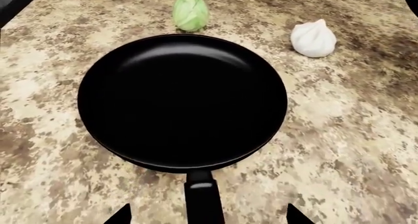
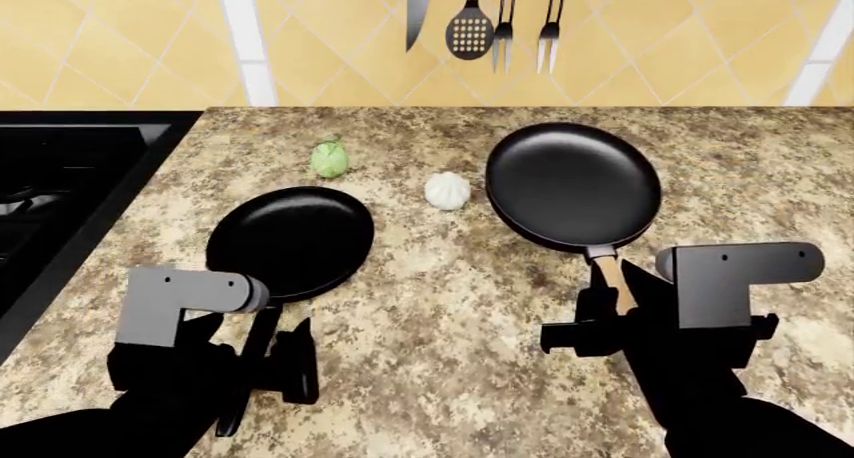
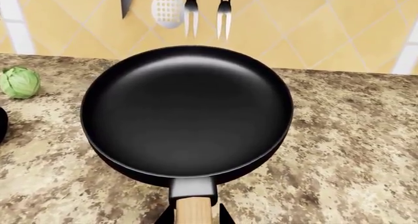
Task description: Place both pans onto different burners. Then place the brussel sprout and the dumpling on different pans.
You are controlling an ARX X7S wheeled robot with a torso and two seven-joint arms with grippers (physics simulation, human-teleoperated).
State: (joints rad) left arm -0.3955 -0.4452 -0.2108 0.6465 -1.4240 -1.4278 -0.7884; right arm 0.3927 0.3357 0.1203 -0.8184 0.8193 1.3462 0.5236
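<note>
The black-handled pan sat on the counter [image 2: 441, 308] and the wooden-handled pan was held up off it, each handle pointing toward its own gripper for lifting. The right gripper [image 2: 617, 323] clenched the wooden-handled pan [image 2: 574, 186]; the left gripper [image 2: 262, 363] straddled the black-handled pan [image 2: 291, 240], fingers spread.

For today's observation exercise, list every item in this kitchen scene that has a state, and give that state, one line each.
Black-handled pan: empty, on the counter, off the stove.
Wooden-handled pan: empty; handle between the right gripper's fingers.
Brussel sprout: loose on the counter.
Dumpling: loose on the counter, between the pans.
Left gripper: open, straddling the black handle.
Right gripper: gripping the wooden handle.
Stove: no pans on it.
</note>
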